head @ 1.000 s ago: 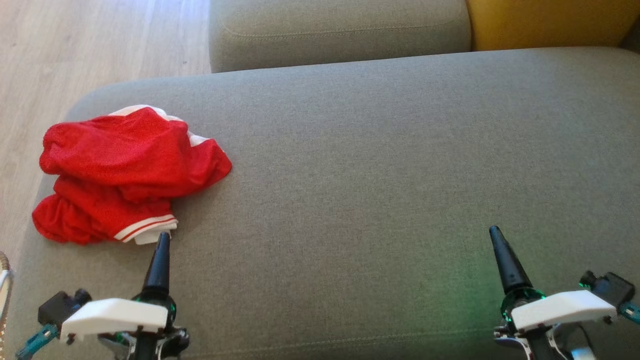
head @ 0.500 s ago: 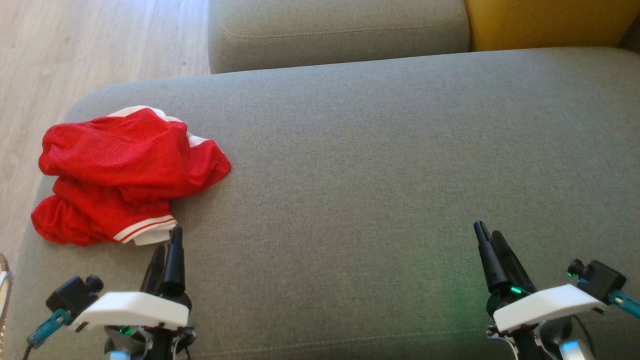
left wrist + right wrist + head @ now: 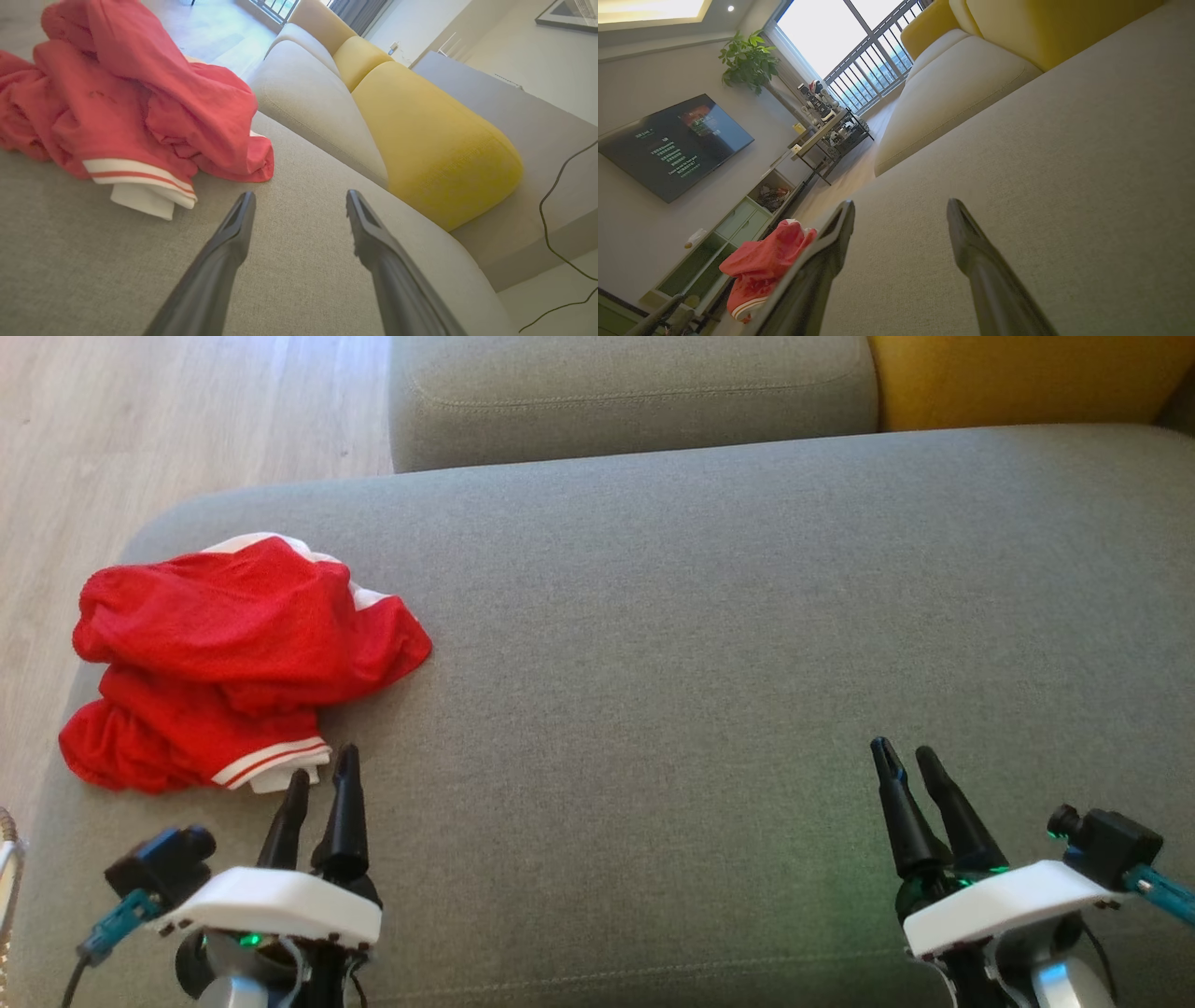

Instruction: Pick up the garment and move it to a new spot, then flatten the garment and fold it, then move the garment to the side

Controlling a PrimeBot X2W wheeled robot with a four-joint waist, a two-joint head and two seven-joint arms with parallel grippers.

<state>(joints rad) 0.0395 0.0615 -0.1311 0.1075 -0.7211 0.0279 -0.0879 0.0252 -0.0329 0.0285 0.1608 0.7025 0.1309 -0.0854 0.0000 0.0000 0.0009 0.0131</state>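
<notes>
left claw [image 3: 323, 761] and right claw [image 3: 901, 747] have rolled, both wide, empty; pickup pending: left should reach the garment [image 3: 233, 653].

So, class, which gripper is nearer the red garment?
The left gripper: it sits open just short of the garment, while the right gripper is far across the grey cushion.

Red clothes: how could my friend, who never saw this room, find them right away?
Look at the big grey sofa seat. Near its left end, just ahead of the left tool, lies the crumpled garment. It is the one bright red thing on that seat, with a white band striped in red at one edge.
</notes>
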